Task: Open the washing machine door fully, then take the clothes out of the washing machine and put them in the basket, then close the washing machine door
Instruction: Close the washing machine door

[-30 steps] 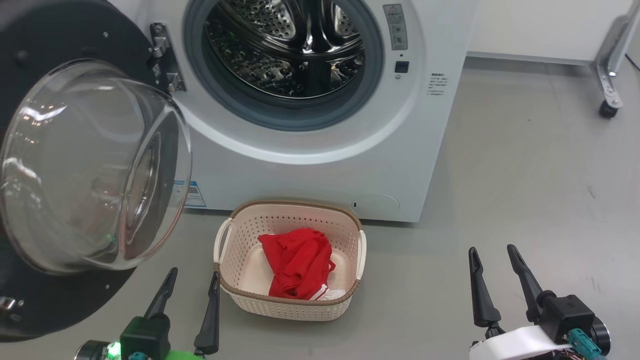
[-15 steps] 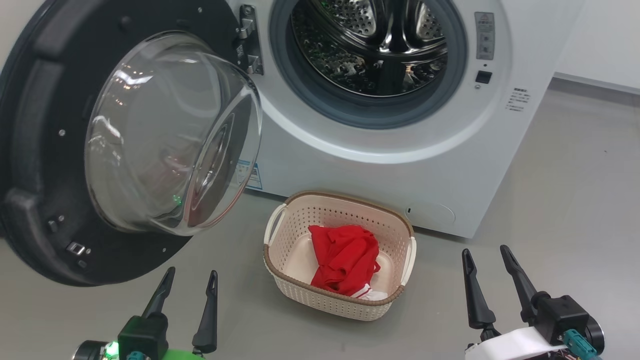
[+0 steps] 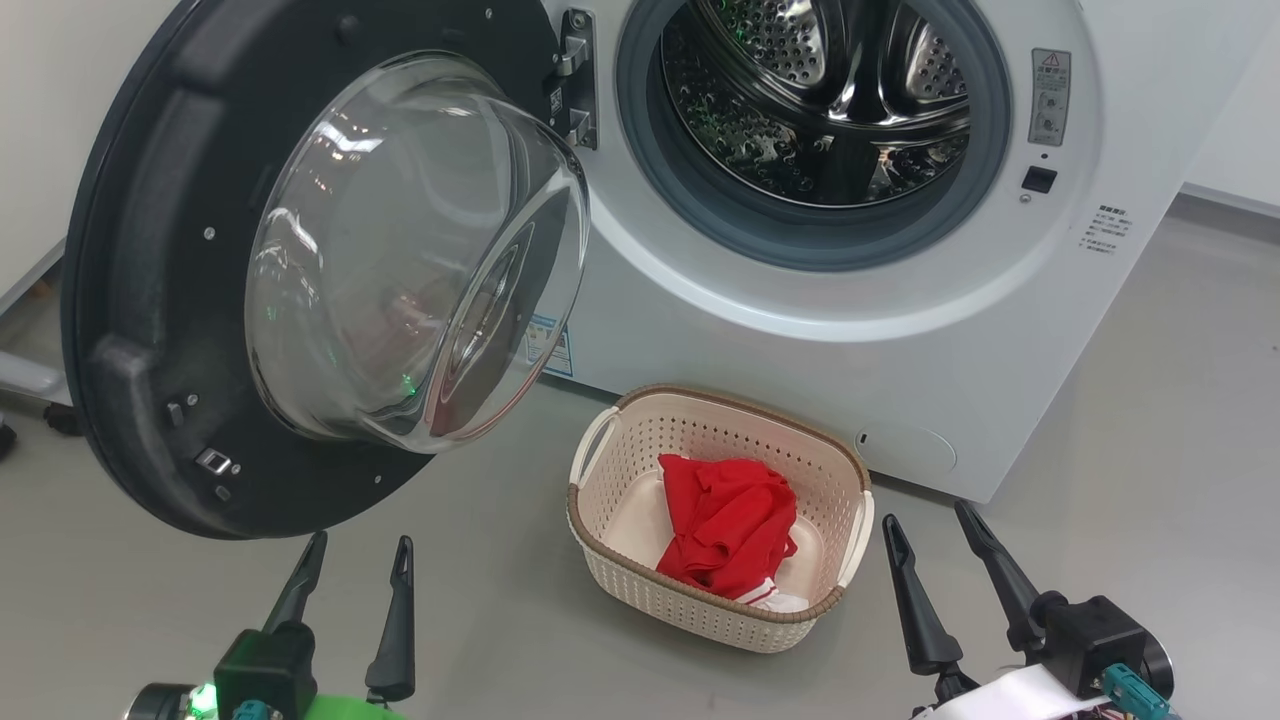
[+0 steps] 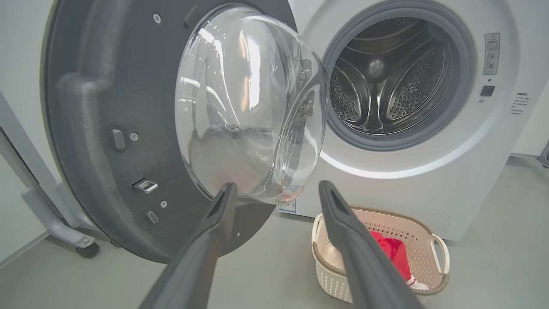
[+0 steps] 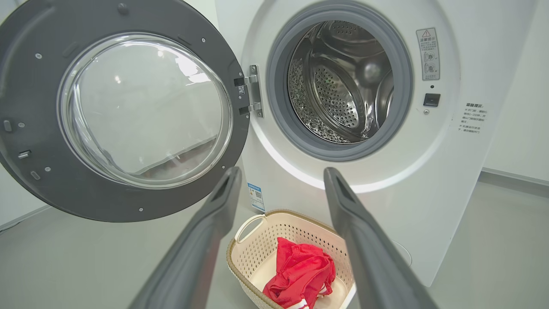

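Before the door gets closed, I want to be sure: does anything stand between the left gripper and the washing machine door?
Nothing visible does. The left gripper, open and empty, faces the washing machine door with only floor between them. The basket sits further right, apart from both.

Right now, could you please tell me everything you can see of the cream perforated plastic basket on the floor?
The cream perforated plastic basket is rounded-rectangular, with a brown woven-look rim and a white loop handle at each short side. It stands upright on the grey floor, close in front of the white front-loading washing machine. A crumpled red garment with white trim lies inside, leaving part of its pale bottom bare.
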